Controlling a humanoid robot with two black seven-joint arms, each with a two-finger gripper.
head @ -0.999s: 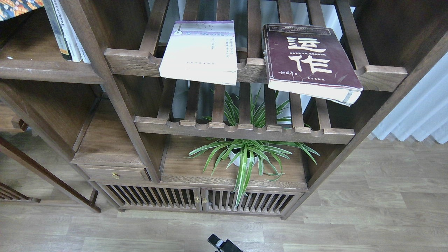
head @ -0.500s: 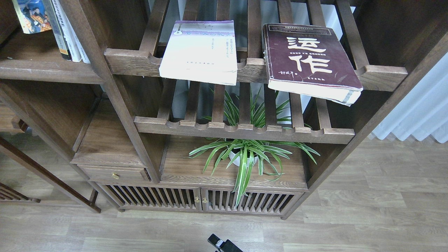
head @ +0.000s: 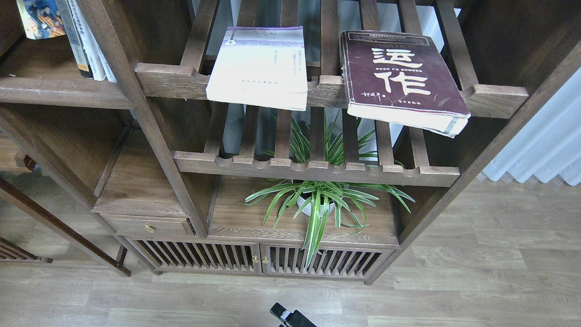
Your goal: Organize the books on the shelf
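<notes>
Two books: white book (head: 258, 68), maroon book (head: 401, 81)

colourful book (head: 40, 19): top cut by our frame edge | upright books (head: 86, 43): tops cut off | black arm part (head: 290, 316): bottom edge crops it, which hand we cannot tell | plant pot (head: 313, 206): mostly hidden by leaves

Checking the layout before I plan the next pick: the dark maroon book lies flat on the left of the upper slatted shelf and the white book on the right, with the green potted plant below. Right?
Not quite. The head view shows the sides swapped: the dark maroon book lies flat on the right of the upper slatted shelf, the white book on the left. The green potted plant is below, as you said.
</notes>
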